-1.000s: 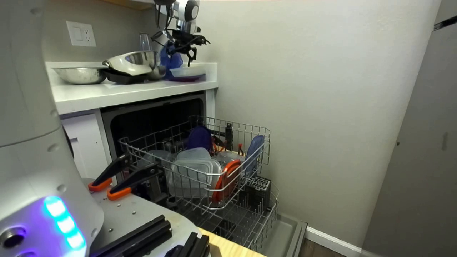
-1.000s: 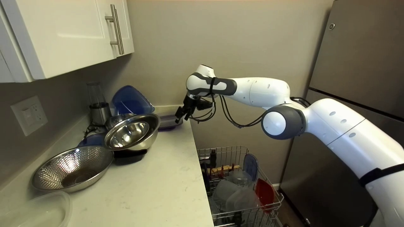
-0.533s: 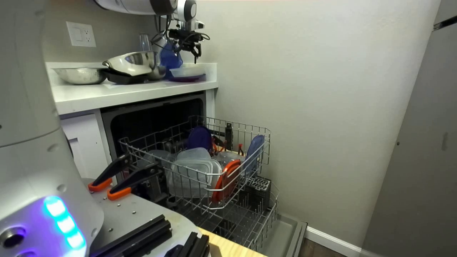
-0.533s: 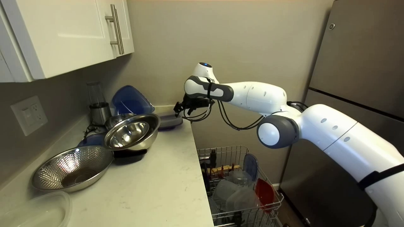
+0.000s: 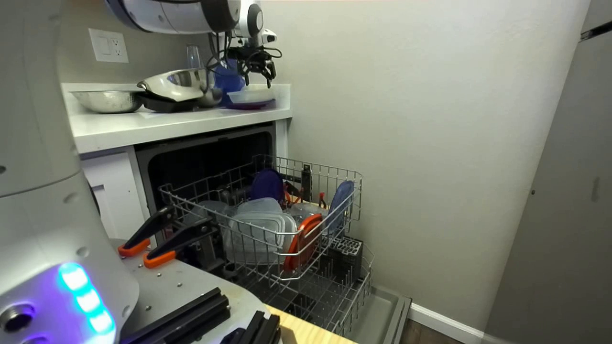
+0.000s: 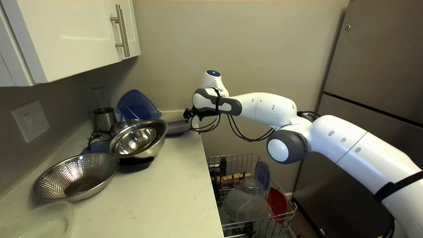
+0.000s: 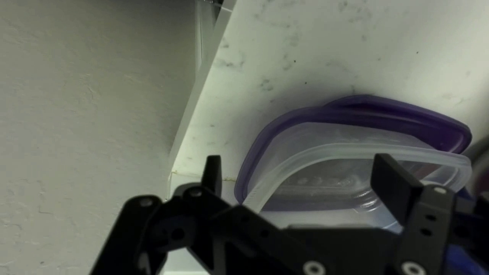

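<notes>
My gripper [image 7: 298, 170] stands open, its black fingers wide apart, with nothing gripped. Below it in the wrist view is a clear plastic container [image 7: 336, 151], resting over a purple lid [image 7: 250, 162]. The right finger [image 7: 395, 187] overlaps the container's opening in that picture, while the left finger [image 7: 212, 175] lies outside the purple edge. In an exterior view the gripper [image 5: 258, 81] hangs just above the container [image 5: 248, 97], at the far end of the counter. From another side, the arm partly hides the container [image 6: 176, 126]. Contact between fingers and container cannot be made out.
Steel bowls [image 6: 138, 137], a colander [image 6: 76, 177] and a blue lid [image 6: 137, 105] stand along the counter [image 6: 165, 198]. The wall [image 7: 95, 114] is close beside the gripper. Lower down, a pulled-out dishwasher rack [image 5: 334, 167] holds containers and lids. A cabinet [image 6: 76, 36] overhangs the counter.
The gripper has moved sideways at the same height and the wrist has turned. In an exterior view the gripper has shifted right, closer over the container. Its jaws stay open, and the dishes have not moved.
</notes>
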You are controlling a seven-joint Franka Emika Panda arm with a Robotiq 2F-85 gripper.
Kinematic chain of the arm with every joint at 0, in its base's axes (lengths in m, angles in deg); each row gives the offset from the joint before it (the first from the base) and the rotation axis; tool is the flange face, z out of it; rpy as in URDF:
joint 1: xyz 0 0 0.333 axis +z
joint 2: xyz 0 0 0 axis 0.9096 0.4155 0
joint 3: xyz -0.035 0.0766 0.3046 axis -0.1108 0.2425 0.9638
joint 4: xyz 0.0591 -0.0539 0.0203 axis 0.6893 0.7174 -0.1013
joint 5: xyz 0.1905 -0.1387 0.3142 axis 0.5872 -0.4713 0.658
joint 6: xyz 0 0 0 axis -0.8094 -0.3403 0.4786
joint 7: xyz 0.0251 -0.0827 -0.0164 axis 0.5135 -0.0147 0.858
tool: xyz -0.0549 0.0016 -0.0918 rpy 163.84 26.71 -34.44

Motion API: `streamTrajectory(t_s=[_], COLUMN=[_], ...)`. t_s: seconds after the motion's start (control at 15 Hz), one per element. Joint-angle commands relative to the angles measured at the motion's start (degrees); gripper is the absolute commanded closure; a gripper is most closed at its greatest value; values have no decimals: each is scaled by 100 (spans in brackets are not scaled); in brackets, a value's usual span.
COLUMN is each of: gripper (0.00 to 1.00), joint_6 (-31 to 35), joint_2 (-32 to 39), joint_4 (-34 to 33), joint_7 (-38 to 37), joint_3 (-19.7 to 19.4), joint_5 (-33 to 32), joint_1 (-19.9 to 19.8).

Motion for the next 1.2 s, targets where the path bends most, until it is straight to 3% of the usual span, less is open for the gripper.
streamTrajectory(t_s=[0.0,0.73,1.0,1.07,1.13], gripper=[0,0,0,0,0], joint_6=[447,303,316,18,413], joint_2=[5,24,51,451,95], joint_4=[126,304,328,-423,262], joint_7=[-500,-2073,-2151,-2166,-2110], joint_3=[-285,-1113,-1195,-929,-1093], joint_5=[-171,-207,-139,-344,-86], joint_1=[142,438,498,357,460])
